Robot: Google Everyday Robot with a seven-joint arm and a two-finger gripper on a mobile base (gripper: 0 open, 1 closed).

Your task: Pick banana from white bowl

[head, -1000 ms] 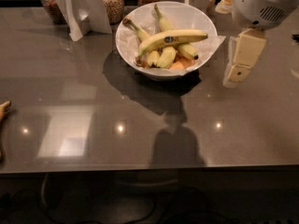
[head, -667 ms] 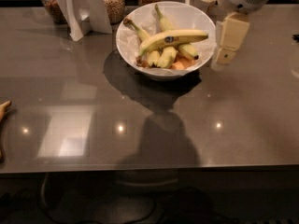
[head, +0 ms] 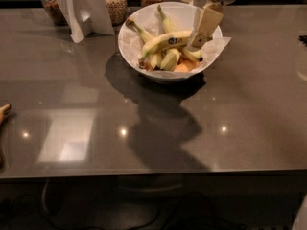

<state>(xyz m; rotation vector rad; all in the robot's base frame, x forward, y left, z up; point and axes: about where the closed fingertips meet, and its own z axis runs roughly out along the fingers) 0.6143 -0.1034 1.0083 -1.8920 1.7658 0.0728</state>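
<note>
The white bowl (head: 139, 61) stands at the back middle of the grey table, lined with white paper. The long yellow banana (head: 160, 42) with a dark blue sticker lies across the top of the fruit in it. Shorter greener bananas (head: 165, 23) and other fruit pieces lie under and behind it. My gripper (head: 200, 36) hangs from the top right, over the right part of the bowl, its cream finger tips right at the banana's right end.
Glass jars of grain (head: 115, 4) stand along the back edge. A folded white paper stand (head: 86, 8) is at the back left of the bowl. A yellowish object (head: 4, 111) pokes in at the left edge.
My gripper has moved left from beside the bowl's right rim to over the bowl, now at the long banana's right end. The fruit has not moved.
</note>
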